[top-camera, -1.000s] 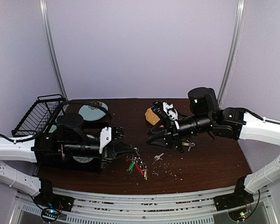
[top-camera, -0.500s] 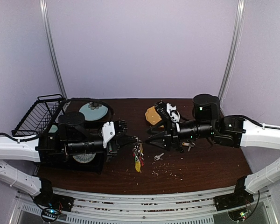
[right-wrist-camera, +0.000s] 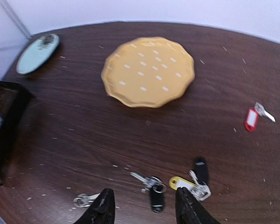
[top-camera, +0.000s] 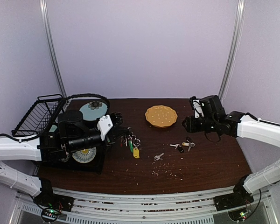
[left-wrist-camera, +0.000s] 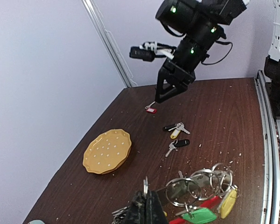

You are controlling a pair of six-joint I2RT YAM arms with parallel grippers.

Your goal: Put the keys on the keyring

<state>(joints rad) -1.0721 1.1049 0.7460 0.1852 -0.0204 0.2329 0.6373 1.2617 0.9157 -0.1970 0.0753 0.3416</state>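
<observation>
Precision on a single key looks to be what the step calls for: the right gripper (right-wrist-camera: 144, 196) hangs over the table (top-camera: 210, 163) with its two fingers parted and nothing between them, so none of the keys (right-wrist-camera: 191, 182) has been taken yet. A good pick, I judge, would come straight down on one key, pinching it so that the hole or small ring at its head stays clear for threading. It would also favour a piece lying apart from its neighbours. The red-tagged key (right-wrist-camera: 252, 119) lies alone to the right of the cluster, and a bare silver key (right-wrist-camera: 86, 200) lies alone near the left finger. The black-headed and yellow-tagged ones are bunched together and could lift as a clump. That bunch lies on the wood just ahead of the parted fingertips, with the yellow plate (right-wrist-camera: 149, 70) farther off beyond it. The left gripper (left-wrist-camera: 147, 207) is clamped tight on the keyring (left-wrist-camera: 198, 186) over the left side of the table, well apart from the loose keys, with coloured tags hanging from it
</observation>
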